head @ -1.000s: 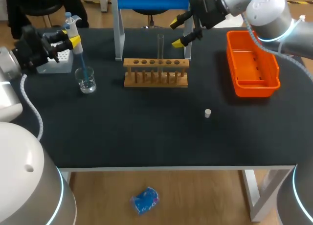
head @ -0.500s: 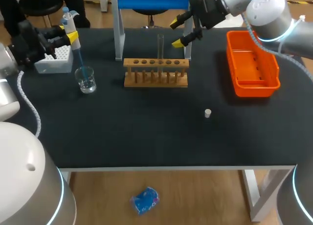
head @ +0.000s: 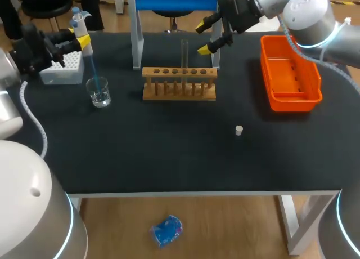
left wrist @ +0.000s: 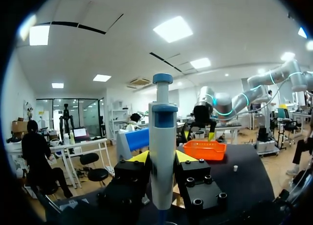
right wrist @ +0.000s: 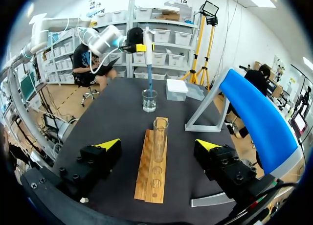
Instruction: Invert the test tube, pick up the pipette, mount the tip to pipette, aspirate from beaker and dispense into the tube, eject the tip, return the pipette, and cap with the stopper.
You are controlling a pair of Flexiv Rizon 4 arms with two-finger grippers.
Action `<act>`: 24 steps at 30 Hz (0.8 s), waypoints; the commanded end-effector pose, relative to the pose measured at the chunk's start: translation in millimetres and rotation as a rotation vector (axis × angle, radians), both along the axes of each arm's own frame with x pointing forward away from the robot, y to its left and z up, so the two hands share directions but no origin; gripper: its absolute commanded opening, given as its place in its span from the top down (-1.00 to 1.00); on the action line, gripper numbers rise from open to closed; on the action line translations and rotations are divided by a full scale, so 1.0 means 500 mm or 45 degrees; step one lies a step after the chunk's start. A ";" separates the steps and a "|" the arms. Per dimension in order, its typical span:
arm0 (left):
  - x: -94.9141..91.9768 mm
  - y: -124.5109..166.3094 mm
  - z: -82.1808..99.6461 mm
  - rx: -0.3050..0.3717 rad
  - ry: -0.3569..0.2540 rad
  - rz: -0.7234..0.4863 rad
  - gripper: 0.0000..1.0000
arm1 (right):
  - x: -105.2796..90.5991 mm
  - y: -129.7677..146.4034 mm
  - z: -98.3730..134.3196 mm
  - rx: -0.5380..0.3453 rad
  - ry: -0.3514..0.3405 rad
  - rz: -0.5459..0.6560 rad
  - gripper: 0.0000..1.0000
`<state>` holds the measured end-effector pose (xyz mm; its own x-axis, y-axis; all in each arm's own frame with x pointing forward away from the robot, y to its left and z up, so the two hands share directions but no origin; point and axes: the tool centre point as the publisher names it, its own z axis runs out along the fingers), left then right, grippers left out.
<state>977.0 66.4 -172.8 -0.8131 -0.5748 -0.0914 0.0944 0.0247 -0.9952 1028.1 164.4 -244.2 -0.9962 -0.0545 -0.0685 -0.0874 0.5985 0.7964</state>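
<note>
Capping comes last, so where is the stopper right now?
In the head view the stopper sits alone on the table, right of middle, nearer the camera than the wooden rack and orange bin.

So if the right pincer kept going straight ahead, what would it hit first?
Probably the test tube, upright in the wooden rack, dead ahead of the open right pincer; how far off is hard to judge.

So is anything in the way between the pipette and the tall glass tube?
Nothing I can see. Between the pipette, dipped in the beaker, and the test tube there is only bare table and the empty end of the rack.
</note>
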 end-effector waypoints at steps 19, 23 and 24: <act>-0.028 -0.027 0.306 0.051 0.018 -0.013 1.00 | 0.001 -0.001 0.001 -0.002 0.002 0.002 -1.00; -0.036 -0.034 0.363 0.083 0.021 -0.010 1.00 | 0.001 -0.001 0.001 -0.002 0.002 0.002 -1.00; -0.039 -0.036 0.376 0.077 0.009 -0.009 1.00 | 0.001 -0.001 0.001 -0.002 0.002 0.002 -1.00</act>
